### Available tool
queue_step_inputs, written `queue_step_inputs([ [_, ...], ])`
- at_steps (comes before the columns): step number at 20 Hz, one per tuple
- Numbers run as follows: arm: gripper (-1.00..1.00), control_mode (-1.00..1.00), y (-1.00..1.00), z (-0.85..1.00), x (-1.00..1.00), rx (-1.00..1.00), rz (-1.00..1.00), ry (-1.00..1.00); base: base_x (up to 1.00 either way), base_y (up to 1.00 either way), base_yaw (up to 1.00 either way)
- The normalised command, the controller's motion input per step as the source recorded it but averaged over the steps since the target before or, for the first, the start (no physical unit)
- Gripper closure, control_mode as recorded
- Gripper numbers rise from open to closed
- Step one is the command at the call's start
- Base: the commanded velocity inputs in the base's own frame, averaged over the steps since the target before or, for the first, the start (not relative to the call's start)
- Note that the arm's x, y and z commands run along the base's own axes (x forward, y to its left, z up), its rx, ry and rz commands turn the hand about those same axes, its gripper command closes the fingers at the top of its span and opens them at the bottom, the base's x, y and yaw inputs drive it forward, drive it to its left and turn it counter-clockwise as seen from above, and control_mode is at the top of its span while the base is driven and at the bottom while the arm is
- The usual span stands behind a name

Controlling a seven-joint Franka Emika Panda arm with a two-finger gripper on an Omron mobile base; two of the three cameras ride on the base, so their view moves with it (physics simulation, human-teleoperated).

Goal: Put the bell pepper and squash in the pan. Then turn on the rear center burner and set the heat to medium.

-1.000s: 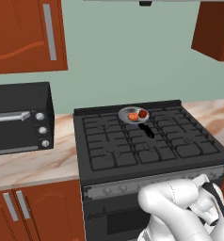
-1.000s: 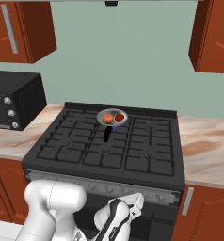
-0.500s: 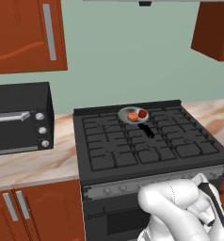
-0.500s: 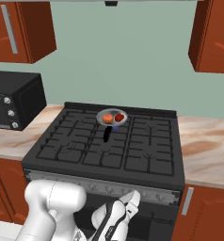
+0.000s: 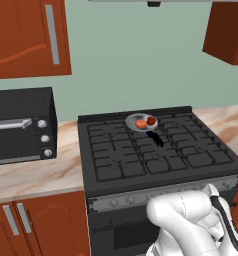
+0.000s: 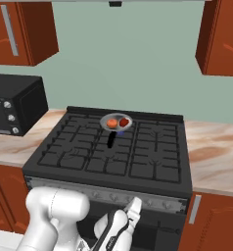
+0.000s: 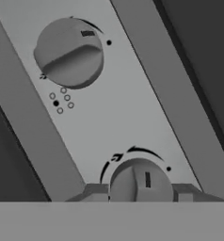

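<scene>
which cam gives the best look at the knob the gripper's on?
Hand view: the knob sits close up between the gripper's fingertips, pointer mark readable. In the right base view the gripper covers it at the control panel; the left base view shows just tiny knobs along the panel.

Black iron-grated range top [image 5: 141, 160]: front and side burners open, small grey frying pan [image 5: 142, 123] blocks rear ctr; grey control panel [image 7: 128, 117]: flat gap betw. round grey knobs [image 7: 69, 52].

Your two base cameras looked forward and down from behind, left and right, sharing the range [image 5: 156, 155], your hand camera sat close against its knob panel [image 7: 118, 117]
</scene>
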Motion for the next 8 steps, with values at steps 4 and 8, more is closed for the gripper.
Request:
queue_step_inputs([
  [4, 1.00, -1.00, 0.00, -0.27, 0.00, -0.28, 0.00, 0.00, 0.00, 0.00, 0.00],
  [8, 1.00, -1.00, 0.00, -0.17, 0.00, -0.19, 0.00, 0.03, 0.00, 0.00, 0.00],
])
